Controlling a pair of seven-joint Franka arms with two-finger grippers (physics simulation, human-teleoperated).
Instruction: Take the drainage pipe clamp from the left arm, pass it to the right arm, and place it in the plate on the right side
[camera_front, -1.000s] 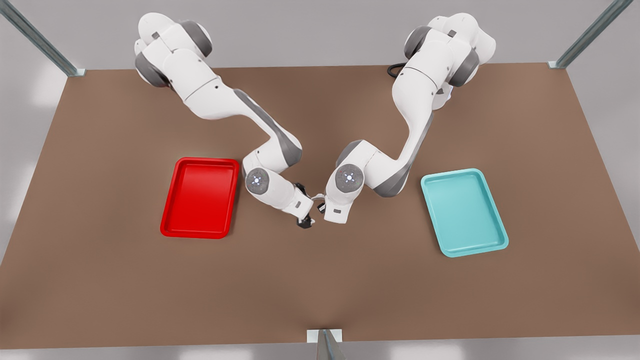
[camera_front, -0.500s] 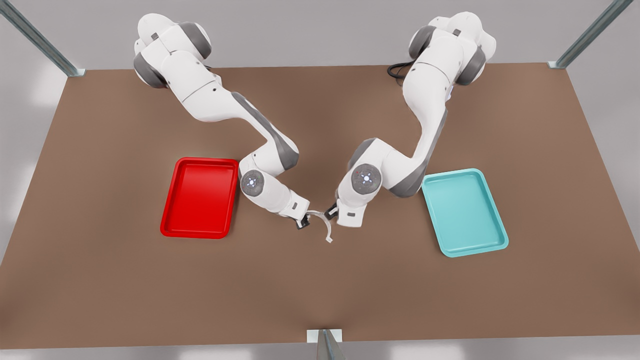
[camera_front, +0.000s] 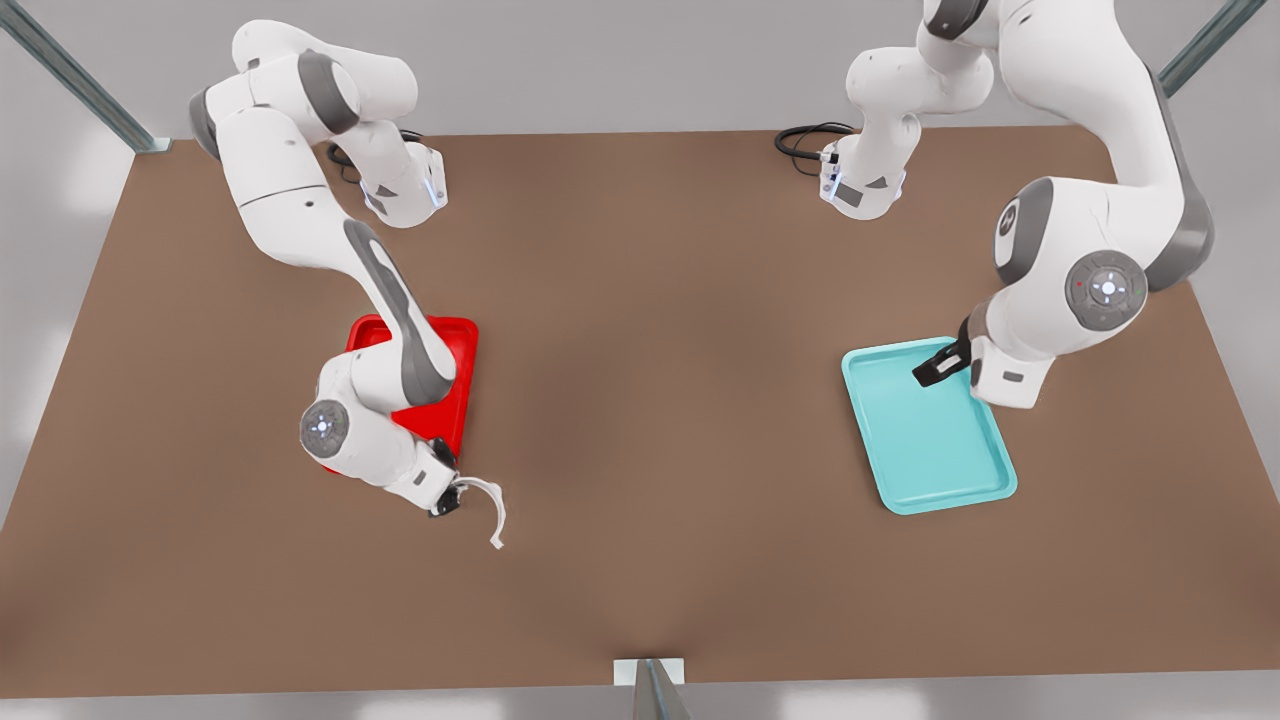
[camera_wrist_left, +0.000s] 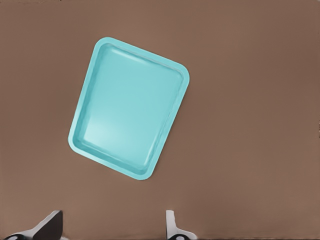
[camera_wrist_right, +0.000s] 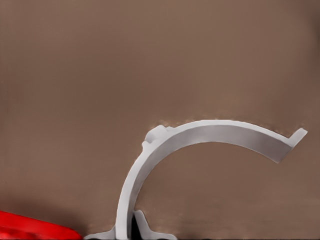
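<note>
**Right gripper pinching the clamp beside the red tray**

The right gripper (camera_front: 447, 497) is pinching one end tab of the small white arched drainage pipe clamp (camera_front: 487, 506), fingers pressed tight on it; the strap is curving out over the bare brown surface (camera_front: 660, 400), just off the near corner of the bright red shallow rectangular tray (camera_front: 455, 345) on the front view's left. The left gripper (camera_front: 932, 368), fingers (camera_wrist_left: 172, 226) spread wide and holding nothing, is hovering above the far edge of the teal shallow rectangular tray (camera_wrist_left: 129, 122). Open surface is lying between the two arms.
</note>
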